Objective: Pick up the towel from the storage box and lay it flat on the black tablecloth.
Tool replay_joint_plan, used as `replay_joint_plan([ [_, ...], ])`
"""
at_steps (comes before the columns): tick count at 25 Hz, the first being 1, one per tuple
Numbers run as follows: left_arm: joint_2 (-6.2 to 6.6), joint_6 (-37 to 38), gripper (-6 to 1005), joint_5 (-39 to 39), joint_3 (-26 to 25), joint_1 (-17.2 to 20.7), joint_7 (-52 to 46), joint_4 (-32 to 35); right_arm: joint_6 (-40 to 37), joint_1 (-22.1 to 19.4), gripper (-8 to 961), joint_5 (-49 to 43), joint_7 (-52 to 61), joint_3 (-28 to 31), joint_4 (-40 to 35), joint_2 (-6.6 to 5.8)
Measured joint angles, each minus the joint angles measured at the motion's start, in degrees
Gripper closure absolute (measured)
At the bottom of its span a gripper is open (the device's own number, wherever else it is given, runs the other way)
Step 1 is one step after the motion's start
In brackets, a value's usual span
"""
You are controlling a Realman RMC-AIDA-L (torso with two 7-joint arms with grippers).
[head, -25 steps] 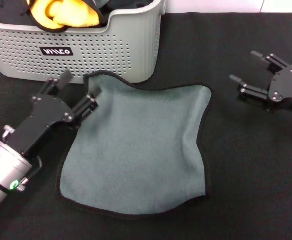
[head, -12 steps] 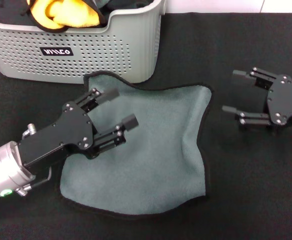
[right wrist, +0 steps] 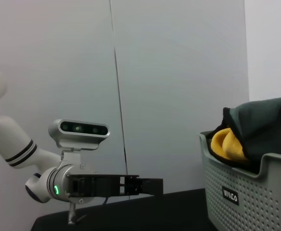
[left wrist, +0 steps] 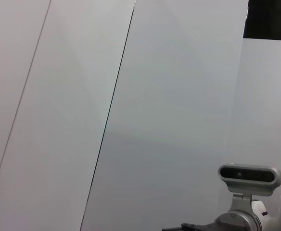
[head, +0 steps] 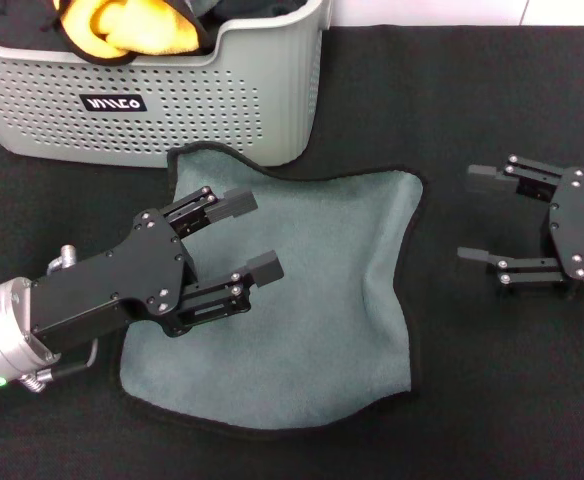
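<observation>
The grey-green towel (head: 302,300) with its thin black border lies spread on the black tablecloth (head: 492,400), just in front of the storage box (head: 172,100). My left gripper (head: 250,235) is open and empty, above the towel's left part. My right gripper (head: 476,213) is open and empty, above the cloth to the right of the towel. The right wrist view shows the left gripper (right wrist: 152,185) from the side and the storage box (right wrist: 246,192).
A bunched yellow-orange cloth with a dark edge (head: 127,28) sits inside the storage box, also seen in the right wrist view (right wrist: 229,144). The left wrist view shows only a pale wall and the right arm's camera (left wrist: 249,175).
My left gripper has moved from the towel's far-left corner to above its left part and turned. My right gripper has drawn back toward me and rotated. The towel has not moved.
</observation>
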Motion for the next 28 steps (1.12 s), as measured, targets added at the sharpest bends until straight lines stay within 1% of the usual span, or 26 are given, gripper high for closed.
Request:
replay_joint_plan([
  [9, -0.23, -0.01, 200, 0.07, -0.14, -0.09, 0.24, 0.0, -0.09, 0.01, 65, -0.66, -0.02, -0.01, 0.32, 0.75],
  [16, -0.38, -0.12, 200, 0.03, -0.18, -0.13, 0.34, -0.36, -0.14, 0.01, 65, -0.76, -0.14, -0.01, 0.5, 0.93],
  [28, -0.32, -0.17, 200, 0.0, 0.17, -0.14, 0.14, -0.29, -0.1, 0.0, 65, -1.42, -0.01, -0.01, 0.57, 0.86],
])
